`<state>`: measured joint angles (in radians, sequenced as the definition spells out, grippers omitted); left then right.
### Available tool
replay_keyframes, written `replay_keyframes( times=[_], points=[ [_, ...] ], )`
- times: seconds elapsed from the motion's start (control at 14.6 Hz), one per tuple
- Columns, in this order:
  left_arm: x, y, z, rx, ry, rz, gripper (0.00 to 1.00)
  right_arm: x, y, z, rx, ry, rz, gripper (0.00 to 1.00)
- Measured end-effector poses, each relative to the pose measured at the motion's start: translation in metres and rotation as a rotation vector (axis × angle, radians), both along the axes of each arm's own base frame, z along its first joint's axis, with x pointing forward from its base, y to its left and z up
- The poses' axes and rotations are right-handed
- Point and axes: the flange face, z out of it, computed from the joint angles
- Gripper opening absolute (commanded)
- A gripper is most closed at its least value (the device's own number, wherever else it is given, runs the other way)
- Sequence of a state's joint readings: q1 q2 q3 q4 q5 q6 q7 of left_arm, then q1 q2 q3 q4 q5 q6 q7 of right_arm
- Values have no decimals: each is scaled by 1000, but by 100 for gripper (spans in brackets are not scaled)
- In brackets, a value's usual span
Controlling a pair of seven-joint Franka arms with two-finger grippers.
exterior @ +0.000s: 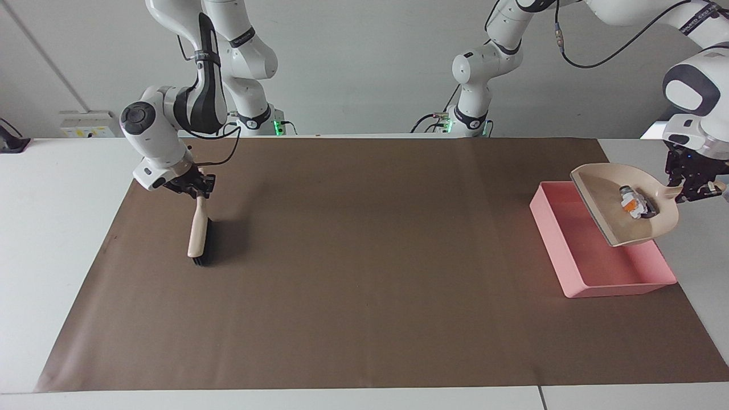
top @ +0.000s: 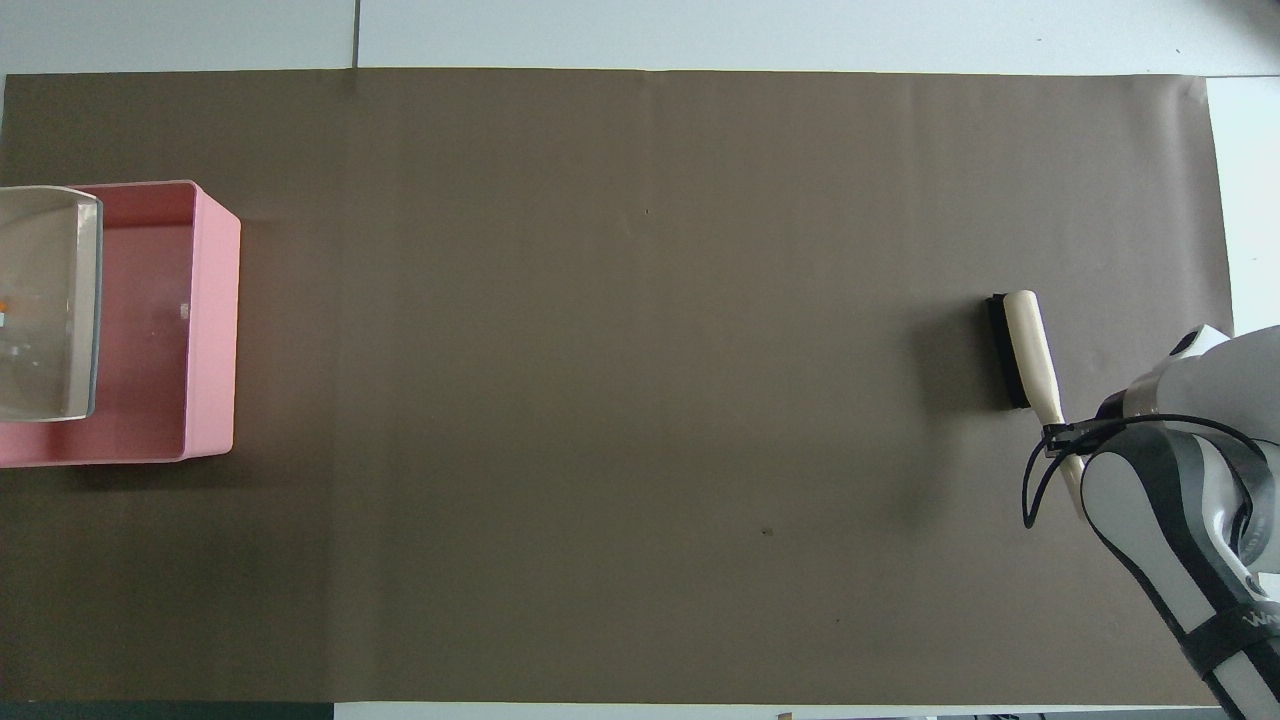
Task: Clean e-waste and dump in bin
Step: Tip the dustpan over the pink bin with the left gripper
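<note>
Held up in our left gripper (exterior: 693,185), the beige plastic dustpan with a short handle (exterior: 623,210) hangs over the shallow rectangular pink plastic bin (exterior: 575,253), tilted with its open edge raised. In the facing view we see our left fingers clamped on that handle at the left arm's end of the table. Inside the pan, close to the handle, lie the two tiny pieces of e-waste (exterior: 635,203): a white bit with orange marks and, touching it, a small black block. The bin rests on the brown paper mat (exterior: 364,273) that covers the white table (exterior: 51,239). At the right arm's end, our right gripper (exterior: 196,189) has its fingers around the handle of the beige hand brush with black bristles (exterior: 199,236), whose head touches the mat. In the overhead view, we find the dustpan (top: 48,300) at the frame's edge, covering part of the bin (top: 205,320), and only a speck of orange shows within it, so we cannot make out the e-waste properly from here. Our left gripper lies outside this view. The brush (top: 1020,350) lies on the mat (top: 640,400), bristles turned toward the left arm's end, its handle running under our right gripper, which is in view.
</note>
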<state>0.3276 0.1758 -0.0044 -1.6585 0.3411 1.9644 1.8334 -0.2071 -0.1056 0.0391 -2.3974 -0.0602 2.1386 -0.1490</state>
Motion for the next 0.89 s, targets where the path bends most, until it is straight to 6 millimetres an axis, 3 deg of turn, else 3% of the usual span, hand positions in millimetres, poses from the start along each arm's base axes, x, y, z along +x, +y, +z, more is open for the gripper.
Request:
replay_keyframes(
  times=[0.14, 0.27, 0.48, 0.61, 0.89],
  points=[
    [5, -2, -4, 88, 11, 4, 0, 0, -1, 0, 0, -1, -3, 65],
    [12, -11, -17, 201, 27, 18, 0, 0, -1, 0, 0, -1, -3, 99],
    [19, -30, -35, 342, 49, -3, 0, 0, -1, 2, 2, 17, -4, 99],
    [20, -39, -44, 401, 54, -14, 0, 4, 2, 15, 10, 32, -7, 99],
    [16, -53, -58, 508, 38, -5, 0, 33, 3, 84, 8, -58, -47, 99]
  ],
)
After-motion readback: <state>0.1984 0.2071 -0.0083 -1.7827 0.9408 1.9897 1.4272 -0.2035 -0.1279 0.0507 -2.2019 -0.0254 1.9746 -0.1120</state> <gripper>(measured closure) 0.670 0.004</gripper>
